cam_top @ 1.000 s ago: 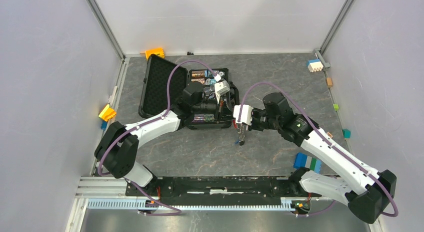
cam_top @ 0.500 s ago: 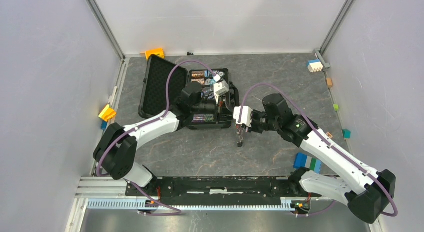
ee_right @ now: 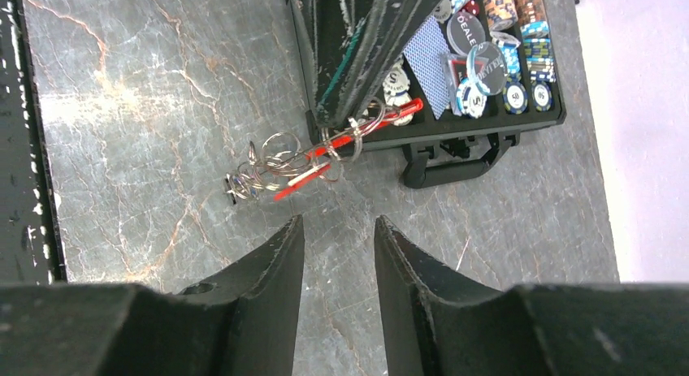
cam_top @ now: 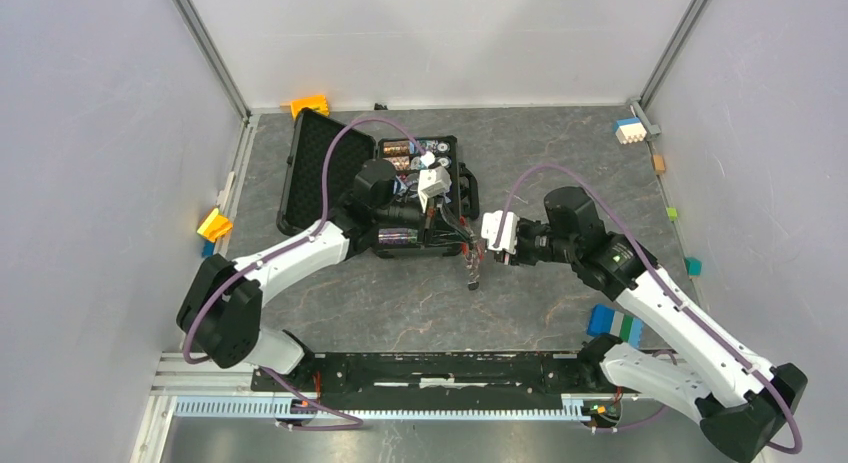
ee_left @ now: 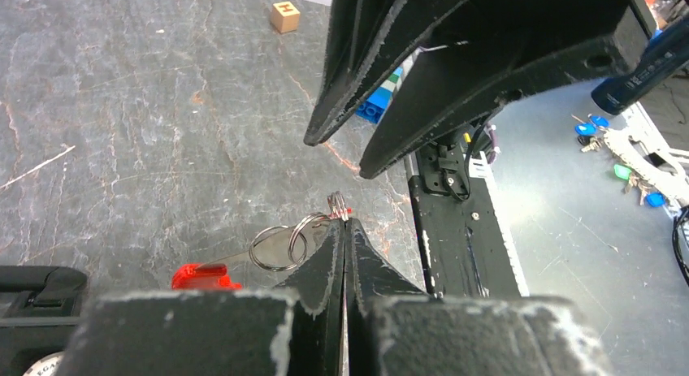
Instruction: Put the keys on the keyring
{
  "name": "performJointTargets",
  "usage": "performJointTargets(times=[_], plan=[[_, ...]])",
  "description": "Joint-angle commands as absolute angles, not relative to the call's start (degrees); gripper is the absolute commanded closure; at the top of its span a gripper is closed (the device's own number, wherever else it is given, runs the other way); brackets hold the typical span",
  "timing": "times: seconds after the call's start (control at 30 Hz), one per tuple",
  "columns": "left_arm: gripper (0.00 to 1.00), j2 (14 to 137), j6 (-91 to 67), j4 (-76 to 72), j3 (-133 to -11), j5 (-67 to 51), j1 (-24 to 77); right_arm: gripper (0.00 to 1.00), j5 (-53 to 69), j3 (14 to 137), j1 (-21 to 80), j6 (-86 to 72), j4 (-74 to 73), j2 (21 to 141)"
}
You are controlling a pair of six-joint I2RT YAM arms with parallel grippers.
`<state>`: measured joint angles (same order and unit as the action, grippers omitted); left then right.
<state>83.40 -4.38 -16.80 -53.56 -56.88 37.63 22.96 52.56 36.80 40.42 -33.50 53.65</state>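
Keyring [ee_right: 305, 179] apparently in left tool [ee_left: 343, 226]

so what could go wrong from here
The left claw pinches the keyring only at its very tips, so the ring could slip out. The right claw stands open and empty just beside the dangling red tag, which could snag on it as it approaches.

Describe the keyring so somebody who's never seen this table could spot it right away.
Find the open black case mid-table. At its near right corner, the left gripper pinches the keyring, which dangles from it. It is a bunch of thin silver rings with a long red tag, unlike the round poker chips in the case.
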Motion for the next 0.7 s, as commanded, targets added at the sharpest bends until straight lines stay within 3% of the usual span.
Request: performJointTargets(times=[0.0, 0.3, 0.67], plan=[[0.98, 80.48, 1.93, -16.46, -54.68, -62.85, 37.53, 0.59, 28.01, 55.12, 35.15, 39.64, -31.54, 52.54], [0.98, 78.42, 3.74, -19.25, -51.85, -66.66, 37.55, 0.61, 45.69, 53.44, 30.44, 35.02, -27.89, 55.43], [0.98, 78.05, 3.84, -20.98, -50.59, -67.33, 37.53, 0.63, 53.13, 52.57, 29.81, 34.33, -27.06, 58.60]])
